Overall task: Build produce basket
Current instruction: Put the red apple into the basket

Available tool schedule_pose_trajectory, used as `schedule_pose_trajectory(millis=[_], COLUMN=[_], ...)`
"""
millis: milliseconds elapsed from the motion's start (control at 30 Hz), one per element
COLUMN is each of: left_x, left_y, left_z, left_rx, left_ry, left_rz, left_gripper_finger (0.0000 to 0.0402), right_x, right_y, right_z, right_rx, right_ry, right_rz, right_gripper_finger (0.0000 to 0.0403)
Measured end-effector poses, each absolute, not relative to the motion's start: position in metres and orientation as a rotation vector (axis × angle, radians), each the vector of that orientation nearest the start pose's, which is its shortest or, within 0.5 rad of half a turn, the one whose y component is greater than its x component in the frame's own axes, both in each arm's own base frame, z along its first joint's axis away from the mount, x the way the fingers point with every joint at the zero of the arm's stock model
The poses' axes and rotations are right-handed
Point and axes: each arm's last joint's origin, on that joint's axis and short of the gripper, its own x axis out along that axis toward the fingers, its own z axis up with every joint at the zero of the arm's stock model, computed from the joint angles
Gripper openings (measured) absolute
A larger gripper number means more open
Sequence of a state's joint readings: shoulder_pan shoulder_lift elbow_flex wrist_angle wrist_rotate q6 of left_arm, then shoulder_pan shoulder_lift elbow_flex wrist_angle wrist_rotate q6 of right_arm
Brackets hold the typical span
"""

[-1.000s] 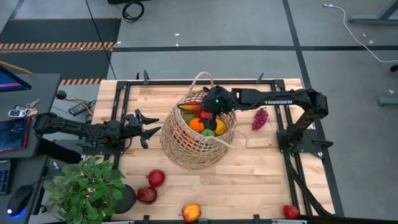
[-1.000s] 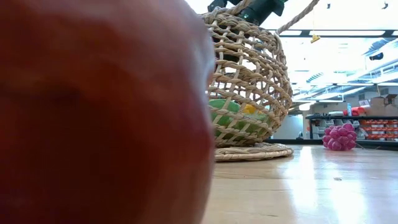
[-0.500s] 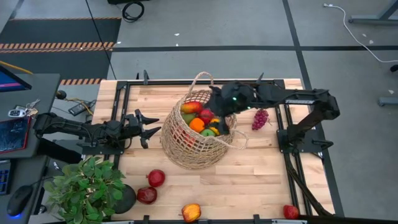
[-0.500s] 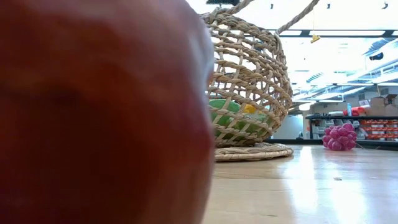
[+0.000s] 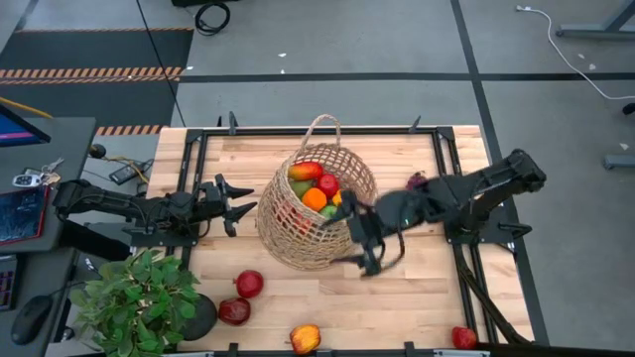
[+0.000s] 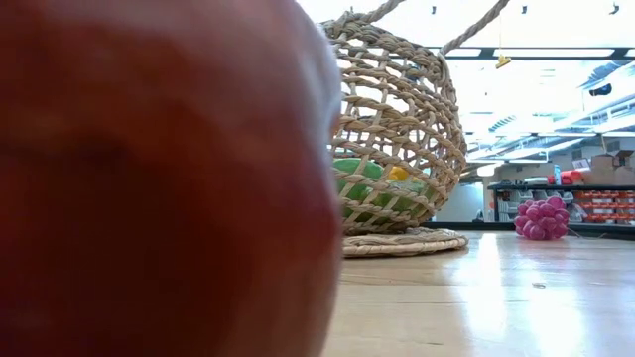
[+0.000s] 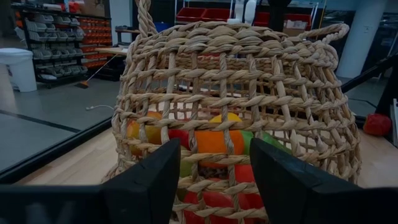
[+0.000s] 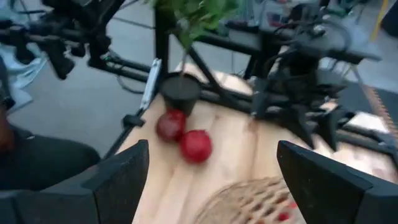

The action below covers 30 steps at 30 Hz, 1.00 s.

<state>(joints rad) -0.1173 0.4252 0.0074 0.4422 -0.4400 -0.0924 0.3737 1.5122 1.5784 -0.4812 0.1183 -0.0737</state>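
A blurred red fruit [image 6: 159,188] sits so close to the low camera that it fills more than half of that view; behind it stands the wicker basket [image 6: 397,139], with green and yellow produce showing through its weave, and farther back, right of the basket, lies the purple grape bunch [image 6: 543,220]. Neither arm appears in this view.

Only the high view gives the whole table [image 5: 417,288]. There the basket [image 5: 298,233] stands near the middle with a red, orange, green and yellow heap [image 5: 316,188] in its mouth. The right gripper [image 5: 363,238] hangs at the basket's near right side, its 2 fingers spread wide and holding nothing. The left gripper [image 5: 236,203] waits just left of the basket, fingers partly apart and empty. In front of the basket lie 2 dark red fruits [image 5: 242,297], a red-and-yellow fruit [image 5: 306,338] and, far to the right, a small red fruit [image 5: 463,337]. A leafy potted plant [image 5: 139,297] stands at the front left corner.

The left wrist view faces the basket wall [image 7: 249,106] at close range, with orange, red and green pieces behind the strands. The right wrist view looks over the basket rim [image 8: 249,202] to the 2 dark red fruits [image 8: 184,135], the plant's dark pot [image 8: 180,93] and the left arm [image 8: 298,81] beyond.
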Motion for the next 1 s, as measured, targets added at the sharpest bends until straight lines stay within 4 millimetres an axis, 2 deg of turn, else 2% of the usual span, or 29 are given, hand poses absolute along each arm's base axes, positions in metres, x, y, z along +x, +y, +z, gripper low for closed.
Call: schedule_pose_trajectory(millis=[200,467,800,1000], left_x=[0.122,0.122,0.122,0.122], left_y=[-0.002,-0.002,-0.002,-0.002], left_z=[0.17,0.17,0.17,0.17], left_rx=[-0.097,-0.098,-0.098,-0.098], left_ry=[-0.035,-0.037,-0.038,-0.038], left_rz=[0.321,0.321,0.321,0.322], left_gripper_finger=[0.02,0.02,0.0201,0.0197], right_x=[0.321,0.337,0.367,0.375], right_y=[0.159,0.207,0.238,0.253], right_z=[0.39,0.346,0.287,0.255], right_rx=[-0.078,-0.11,-0.142,-0.145], right_ry=[0.373,0.444,0.503,0.539], right_rz=[0.307,0.285,0.291,0.262], right_gripper_finger=[0.0356,0.0356,0.0356,0.0356])
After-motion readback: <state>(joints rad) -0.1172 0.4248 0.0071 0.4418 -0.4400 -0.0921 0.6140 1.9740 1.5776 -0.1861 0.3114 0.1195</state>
